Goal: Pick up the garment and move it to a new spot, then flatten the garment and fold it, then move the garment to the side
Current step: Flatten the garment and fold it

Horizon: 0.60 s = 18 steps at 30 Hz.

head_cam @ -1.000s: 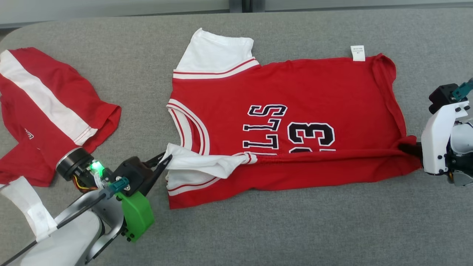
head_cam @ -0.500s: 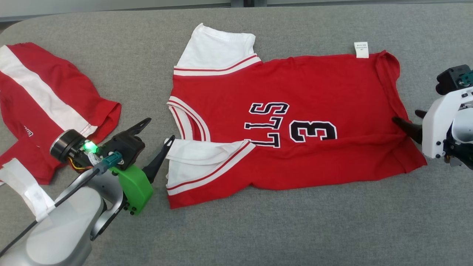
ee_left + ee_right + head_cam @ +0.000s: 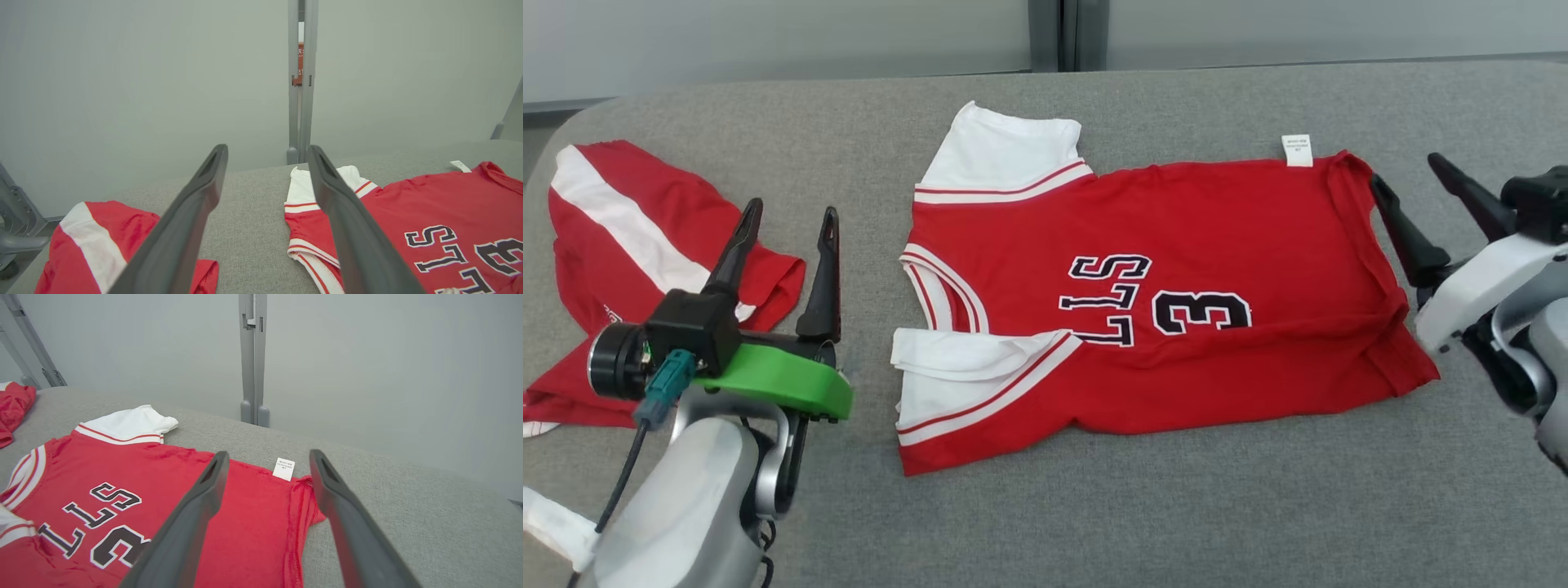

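Observation:
The garment (image 3: 1201,237) is a red jersey with white sleeves and black lettering. It lies flat in the middle of the grey table (image 3: 1094,523), its near edge and near sleeve folded up over the front. My left gripper (image 3: 792,209) hangs open to the jersey's left, clear of the cloth, fingers pointing away from me. My right gripper (image 3: 1405,170) is open beside the jersey's right hem, with nothing in it. The left wrist view shows the open left gripper (image 3: 267,149) and the jersey (image 3: 429,212) to its right. In the right wrist view the open right gripper (image 3: 269,454) hovers above the jersey (image 3: 163,477) near its white label (image 3: 284,468).
A second red garment with a white stripe (image 3: 629,245) lies crumpled at the table's left end, partly behind my left gripper. A grey wall with a vertical post (image 3: 1054,33) runs behind the table. Bare grey cloth spans the table's near side.
Both grippers have opened and let go of the jersey's near edge, then risen and swung away from it. The folded edge now rests on the jersey. The head view has also shifted.

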### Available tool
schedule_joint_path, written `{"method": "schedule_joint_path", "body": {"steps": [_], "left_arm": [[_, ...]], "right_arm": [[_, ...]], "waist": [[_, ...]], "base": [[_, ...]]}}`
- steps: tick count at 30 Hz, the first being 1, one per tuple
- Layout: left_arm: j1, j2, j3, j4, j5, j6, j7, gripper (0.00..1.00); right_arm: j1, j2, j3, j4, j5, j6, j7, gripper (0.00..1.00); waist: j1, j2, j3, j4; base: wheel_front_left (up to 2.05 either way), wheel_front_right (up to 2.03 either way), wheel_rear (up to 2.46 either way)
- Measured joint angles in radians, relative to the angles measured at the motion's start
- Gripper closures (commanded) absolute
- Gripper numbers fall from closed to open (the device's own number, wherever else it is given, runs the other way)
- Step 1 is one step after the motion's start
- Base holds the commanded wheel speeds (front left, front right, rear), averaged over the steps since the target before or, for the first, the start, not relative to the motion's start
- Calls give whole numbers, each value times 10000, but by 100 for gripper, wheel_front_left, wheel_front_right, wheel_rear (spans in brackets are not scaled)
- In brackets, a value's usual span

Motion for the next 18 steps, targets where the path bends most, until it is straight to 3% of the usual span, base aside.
{"method": "schedule_joint_path", "body": {"steps": [5,8,11,14,18], "left_arm": [[891,-888,1290,-1106,497,337,-48,0],[1835,-1515,1810,-1375,1024,305,-48,0],[2559,-2184,2242,-1459,1503,217,-48,0],[3128,-2821,2479,-1436,2069,-40,-48,0],[3730,-3152,2926,-1126,2895,-245,-48,0]], "right_arm": [[1263,959,-1973,-1030,-1599,0,-192,0],[2556,2079,-3799,-2213,-2746,-2,-198,0],[3706,3156,-4993,-3091,-3689,0,-198,0],[4544,3871,-5624,-3714,-4500,-2,-198,0],[5190,4748,-6046,-4316,-4964,-2,-199,0]], "waist": [[0,0,-361,-52],[0,0,-518,-87],[0,0,-608,-134],[0,0,-687,-118],[0,0,-763,-139]], "base": [[0,0,0],[0,0,0],[0,0,0],[0,0,0],[0,0,0]]}}
